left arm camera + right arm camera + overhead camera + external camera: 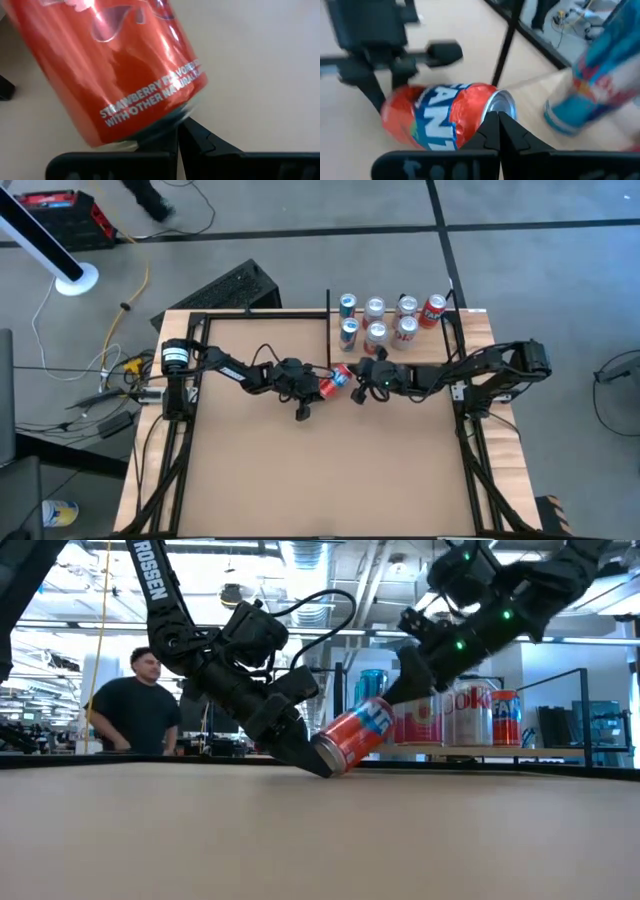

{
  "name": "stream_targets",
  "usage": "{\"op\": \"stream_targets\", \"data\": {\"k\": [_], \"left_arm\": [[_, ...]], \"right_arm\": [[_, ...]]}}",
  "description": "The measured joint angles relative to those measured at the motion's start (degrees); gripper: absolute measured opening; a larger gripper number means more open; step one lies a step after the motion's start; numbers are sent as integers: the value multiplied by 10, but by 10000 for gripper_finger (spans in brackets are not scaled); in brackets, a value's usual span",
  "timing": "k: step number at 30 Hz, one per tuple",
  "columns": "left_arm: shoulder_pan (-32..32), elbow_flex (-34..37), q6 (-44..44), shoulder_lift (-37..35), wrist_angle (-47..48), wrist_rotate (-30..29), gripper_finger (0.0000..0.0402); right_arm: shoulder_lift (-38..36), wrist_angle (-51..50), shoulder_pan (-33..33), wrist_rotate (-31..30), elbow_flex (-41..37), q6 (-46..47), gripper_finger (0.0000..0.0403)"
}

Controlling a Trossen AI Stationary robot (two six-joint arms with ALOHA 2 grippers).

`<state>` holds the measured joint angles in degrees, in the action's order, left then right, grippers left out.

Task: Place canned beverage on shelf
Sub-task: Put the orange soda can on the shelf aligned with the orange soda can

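Both arms are showing matte black, boxy links with black cables looping along them. The left arm (225,365) is wearing a white label at its base and white "ROSSEN" lettering, while the right arm (500,600) is glowing with small green lights.

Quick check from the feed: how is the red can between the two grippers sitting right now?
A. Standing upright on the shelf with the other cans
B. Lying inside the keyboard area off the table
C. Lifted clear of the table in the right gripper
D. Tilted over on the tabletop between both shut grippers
D: the low view shows the red can leaning on the tabletop, with the shut left gripper and right gripper against either end.
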<state>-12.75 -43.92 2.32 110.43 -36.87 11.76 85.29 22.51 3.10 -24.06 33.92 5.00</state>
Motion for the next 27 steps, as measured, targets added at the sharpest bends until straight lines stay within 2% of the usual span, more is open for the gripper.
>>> {"op": "stream_targets", "data": {"k": [4, 8, 10, 17, 24, 27], "left_arm": [[0, 0, -1, 0, 3, 0, 0], [-2, -4, 0, 0, 6, -9, 0], [-2, -4, -4, -2, 14, -10, 0], [-2, -4, -8, -24, 65, 11, 0], [-1, -3, 5, -67, 122, 21, 0], [-1, -3, 22, -91, 180, 19, 0]], "right_arm": [[-2, -26, -14, -5, 34, -12, 15], [1, -40, -34, 60, 63, -27, 15], [3, -59, -47, 70, 77, -37, 15], [2, -141, -67, 13, 126, -36, 15], [2, -149, -61, -3, 127, -36, 15], [-6, -169, -78, 2, 127, -32, 15]]}}
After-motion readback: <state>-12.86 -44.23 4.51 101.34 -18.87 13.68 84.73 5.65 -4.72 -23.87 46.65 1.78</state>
